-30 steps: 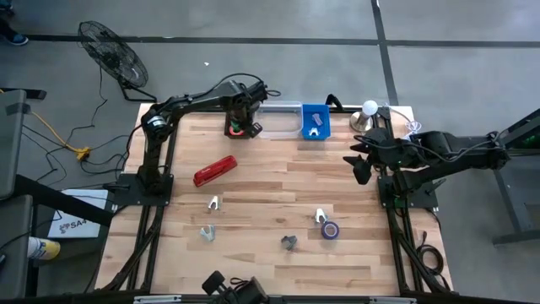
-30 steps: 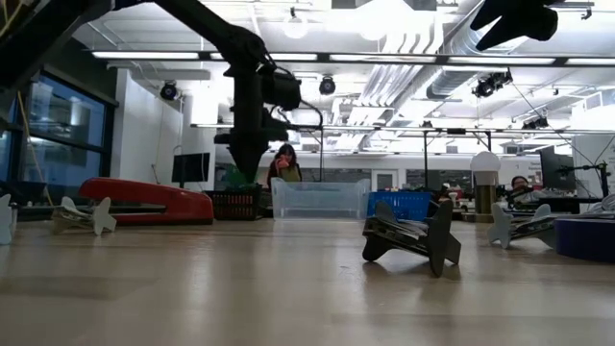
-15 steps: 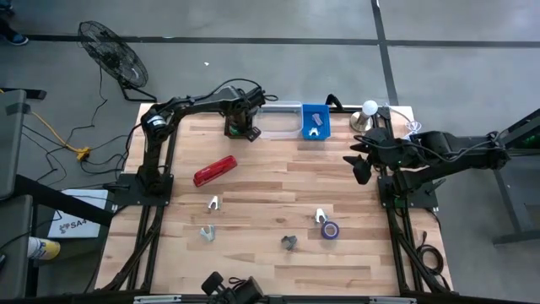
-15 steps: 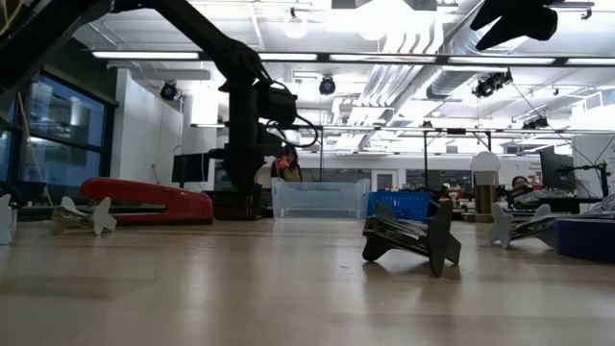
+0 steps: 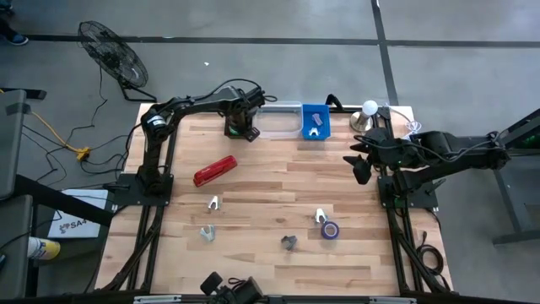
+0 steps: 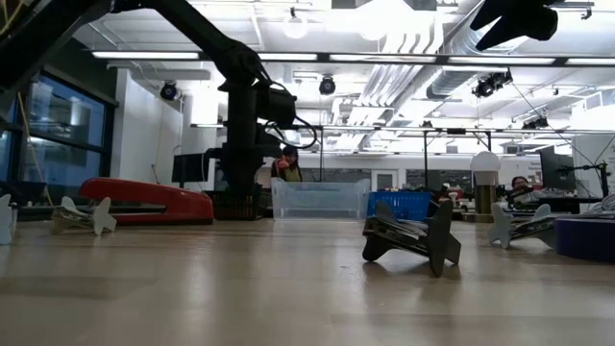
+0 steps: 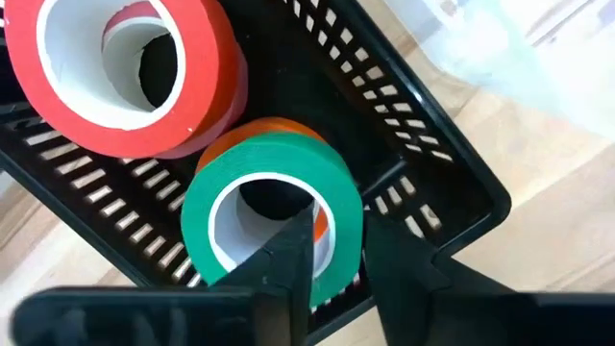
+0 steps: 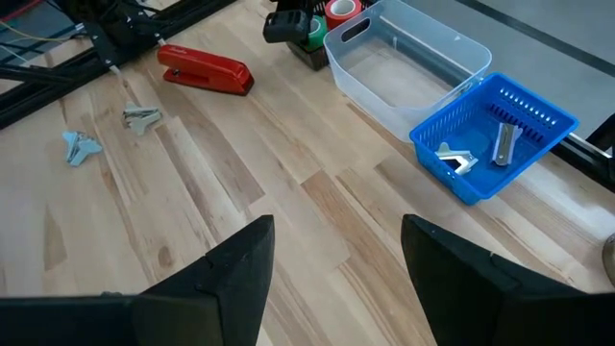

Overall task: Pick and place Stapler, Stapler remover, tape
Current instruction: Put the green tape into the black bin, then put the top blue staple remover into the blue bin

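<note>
A green tape roll (image 7: 207,207) sits in the black basket (image 7: 423,144) at the table's far edge. It lies on an orange roll, beside a red roll (image 7: 125,77). My left gripper (image 7: 338,245) reaches down into that basket (image 5: 239,128) and is opening to release the green roll. The long red stapler (image 5: 214,170) lies flat on the table's left half, also seen in the low view (image 6: 144,200). Several staple removers (image 5: 213,203) and a blue tape roll (image 5: 330,230) lie nearer the near edge. My right gripper (image 5: 359,160) hovers open over the table's right side. My left gripper is letting go of the green tape roll's wall (image 7: 341,216), on the side nearest the fingers. One finger (image 7: 288,259) stands inside the roll's hole and the other (image 7: 399,269) outside it. The fingers come from above, pointing down. The roll sits in the basket on the orange roll.
A clear bin (image 5: 278,120) and a blue basket (image 5: 315,121) holding staple removers stand next to the black basket along the far edge. A lamp (image 5: 369,111) stands at the far right corner. A dark staple remover (image 6: 413,235) lies mid-table.
My left gripper has gone down into the black basket and a little toward the near edge, carrying the green roll from just above the basket down into it. It is still moving slowly, and its fingers are opening.
</note>
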You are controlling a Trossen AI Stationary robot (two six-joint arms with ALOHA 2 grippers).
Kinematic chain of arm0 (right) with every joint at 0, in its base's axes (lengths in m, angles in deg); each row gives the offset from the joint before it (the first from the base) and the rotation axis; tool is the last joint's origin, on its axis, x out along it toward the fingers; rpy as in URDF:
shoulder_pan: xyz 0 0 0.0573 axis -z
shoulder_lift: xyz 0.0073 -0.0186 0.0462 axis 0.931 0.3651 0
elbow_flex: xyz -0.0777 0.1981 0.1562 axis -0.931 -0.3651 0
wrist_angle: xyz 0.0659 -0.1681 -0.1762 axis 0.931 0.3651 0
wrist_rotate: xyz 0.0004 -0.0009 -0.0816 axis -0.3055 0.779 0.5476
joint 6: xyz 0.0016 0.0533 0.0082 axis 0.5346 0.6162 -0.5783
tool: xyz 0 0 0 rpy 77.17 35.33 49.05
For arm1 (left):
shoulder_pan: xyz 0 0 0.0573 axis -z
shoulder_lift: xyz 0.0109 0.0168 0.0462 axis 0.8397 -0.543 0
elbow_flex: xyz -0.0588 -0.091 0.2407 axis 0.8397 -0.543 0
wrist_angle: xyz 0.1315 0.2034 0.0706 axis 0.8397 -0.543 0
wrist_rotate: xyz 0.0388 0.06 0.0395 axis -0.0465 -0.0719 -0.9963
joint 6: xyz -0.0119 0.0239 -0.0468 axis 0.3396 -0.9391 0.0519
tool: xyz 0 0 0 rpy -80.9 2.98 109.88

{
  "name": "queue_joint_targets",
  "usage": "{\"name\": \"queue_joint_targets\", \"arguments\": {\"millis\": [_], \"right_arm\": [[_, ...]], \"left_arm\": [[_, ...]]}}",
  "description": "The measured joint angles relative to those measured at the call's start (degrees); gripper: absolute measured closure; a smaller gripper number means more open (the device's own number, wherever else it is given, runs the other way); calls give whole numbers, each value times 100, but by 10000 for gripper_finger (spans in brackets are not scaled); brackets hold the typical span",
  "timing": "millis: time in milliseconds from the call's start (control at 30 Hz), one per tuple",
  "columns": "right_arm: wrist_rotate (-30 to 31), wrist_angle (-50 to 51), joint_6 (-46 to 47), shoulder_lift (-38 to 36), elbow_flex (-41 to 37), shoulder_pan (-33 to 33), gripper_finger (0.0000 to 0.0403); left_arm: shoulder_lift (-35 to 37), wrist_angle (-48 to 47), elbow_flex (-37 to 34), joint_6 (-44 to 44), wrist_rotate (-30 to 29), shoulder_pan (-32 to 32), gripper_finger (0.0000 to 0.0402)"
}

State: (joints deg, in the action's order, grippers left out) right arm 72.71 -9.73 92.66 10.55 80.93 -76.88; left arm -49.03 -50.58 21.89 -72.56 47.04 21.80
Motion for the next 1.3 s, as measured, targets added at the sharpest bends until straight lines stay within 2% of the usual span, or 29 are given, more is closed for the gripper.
{"name": "queue_joint_targets", "arguments": {"millis": [367, 867, 1167, 1300], "right_arm": [[-2, 0, -4, 0, 0, 0, 183], [-44, 0, -2, 0, 0, 0, 183], [-44, 0, -4, 0, 0, 2, 183], [-44, 0, -17, 0, 0, 0, 183]], "left_arm": [[14, -75, 35, -213, -8, 0, 296], [35, -978, 1025, -354, 55, 7, 295], [35, -1123, 1675, -498, 875, 59, 295], [35, -952, 1843, -617, 1128, 297, 295]]}}
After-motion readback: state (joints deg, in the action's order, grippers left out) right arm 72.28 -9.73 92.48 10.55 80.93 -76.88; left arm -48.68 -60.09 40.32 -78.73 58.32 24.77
